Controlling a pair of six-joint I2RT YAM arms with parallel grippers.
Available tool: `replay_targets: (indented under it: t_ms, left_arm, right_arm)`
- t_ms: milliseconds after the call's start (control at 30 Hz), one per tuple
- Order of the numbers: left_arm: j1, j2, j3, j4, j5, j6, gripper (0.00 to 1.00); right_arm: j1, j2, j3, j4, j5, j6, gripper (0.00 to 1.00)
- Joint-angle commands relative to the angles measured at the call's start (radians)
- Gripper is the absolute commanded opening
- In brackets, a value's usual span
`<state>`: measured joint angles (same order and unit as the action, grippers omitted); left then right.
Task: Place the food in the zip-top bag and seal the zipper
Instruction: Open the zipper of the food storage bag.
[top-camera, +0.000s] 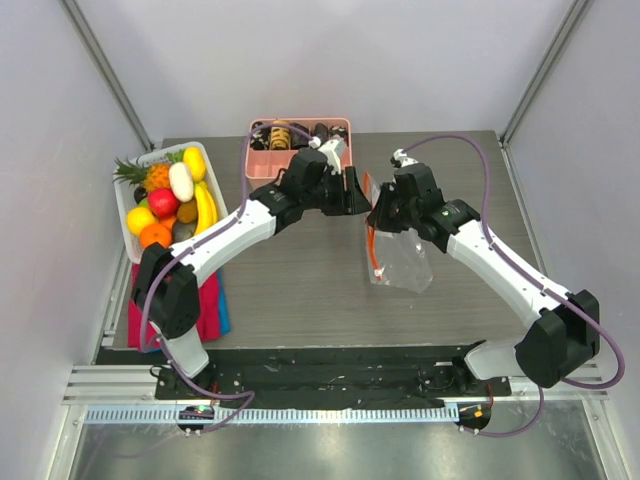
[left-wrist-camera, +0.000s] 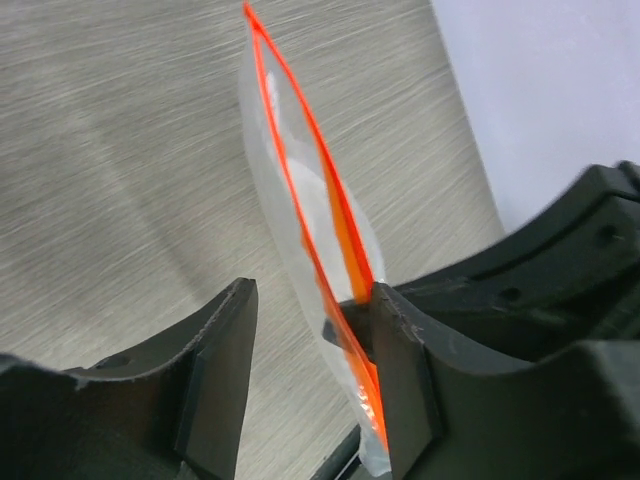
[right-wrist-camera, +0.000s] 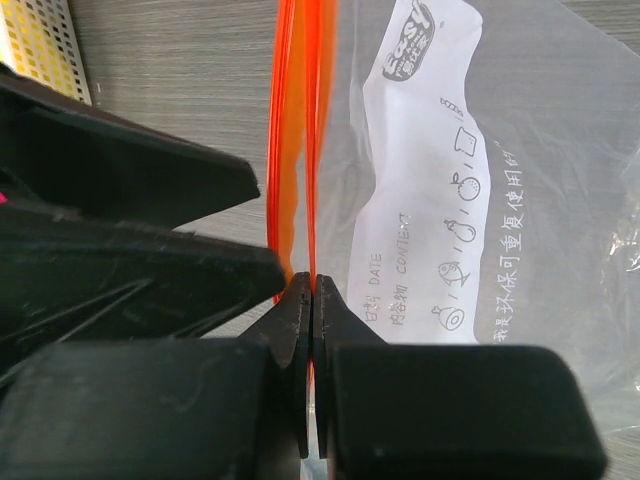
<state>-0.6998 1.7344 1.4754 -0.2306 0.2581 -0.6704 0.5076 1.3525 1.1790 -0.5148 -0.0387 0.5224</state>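
Barely begun | colourful toy food (top-camera: 170, 195) sits in white plastic basket (top-camera: 122, 208), far left | clear crinkly zip-top bag (top-camera: 405, 262) empty, held mid-table | right gripper (right-wrist-camera: 311, 300) clenched on orange-red zipper (right-wrist-camera: 300, 120) | left gripper (left-wrist-camera: 312, 300) jaws apart astride mouth edge | filling, sealing remain

place: robot lab cell | signs: white enclosure walls (top-camera: 60, 150); aluminium rail (top-camera: 110, 385); left arm (top-camera: 225, 235), right arm (top-camera: 500, 265) bolted to table (top-camera: 300, 290)

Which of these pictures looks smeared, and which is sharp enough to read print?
Left wrist view: the table is streaked with blur behind the bag. Right wrist view: crisp, the bag's label is readable. Top view: even light, soft shadows.
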Motion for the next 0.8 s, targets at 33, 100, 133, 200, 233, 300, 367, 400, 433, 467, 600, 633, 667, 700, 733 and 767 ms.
replay_targets:
  t_ms: [33,100,133,200,233,300,367,400,433,467,600,633,667,700,733,767]
  left_arm:
    - [-0.007,0.028,0.052,-0.079,-0.077,0.044,0.47]
    - [-0.007,0.042,0.062,-0.117,-0.094,0.058,0.43]
    - [-0.006,0.040,0.062,-0.128,-0.097,0.075,0.39]
    - [-0.006,0.036,0.062,-0.166,-0.124,0.097,0.36]
    - [-0.003,0.033,0.060,-0.179,-0.134,0.106,0.33]
    - [0.003,0.019,0.059,-0.202,-0.146,0.135,0.29]
    - [0.016,0.005,0.049,-0.239,-0.166,0.167,0.26]
    - [0.022,-0.009,0.043,-0.246,-0.171,0.176,0.25]
    - [0.028,-0.015,0.027,-0.256,-0.177,0.184,0.23]
    - [0.037,-0.021,0.020,-0.260,-0.175,0.190,0.21]
    - [0.039,-0.042,-0.012,-0.236,-0.111,0.221,0.18]
    - [0.037,-0.044,-0.013,-0.222,-0.093,0.218,0.17]
    - [0.037,-0.042,-0.007,-0.207,-0.073,0.213,0.16]
    - [0.033,-0.039,-0.003,-0.202,-0.068,0.210,0.12]
    - [0.033,-0.035,0.005,-0.196,-0.062,0.209,0.10]
    - [0.031,-0.029,0.009,-0.196,-0.075,0.210,0.06]
  right_arm:
    - [0.005,-0.050,0.004,0.058,-0.013,0.008,0.01]
    - [0.003,-0.059,0.002,0.056,-0.004,-0.001,0.01]
    - [0.003,-0.068,0.005,0.050,0.014,-0.007,0.01]
    - [0.003,-0.079,0.017,0.033,0.034,-0.027,0.01]
    - [0.003,-0.090,0.022,0.018,0.074,-0.033,0.01]
    - [0.003,-0.101,0.033,-0.002,0.105,-0.054,0.01]
    - [0.000,-0.122,0.044,-0.034,0.151,-0.073,0.01]
    - [-0.001,-0.133,0.045,-0.043,0.169,-0.081,0.01]
    - [-0.004,-0.144,0.047,-0.057,0.178,-0.100,0.01]
    - [-0.007,-0.163,0.050,-0.062,0.192,-0.108,0.01]
    - [-0.007,-0.190,0.054,-0.074,0.131,-0.119,0.01]
    - [-0.007,-0.190,0.054,-0.071,0.109,-0.116,0.01]
    - [-0.006,-0.188,0.056,-0.067,0.094,-0.105,0.01]
    - [-0.007,-0.184,0.057,-0.059,0.056,-0.101,0.01]
    - [-0.007,-0.182,0.062,-0.056,0.028,-0.096,0.01]
    - [-0.007,-0.179,0.076,-0.054,0.002,-0.102,0.01]
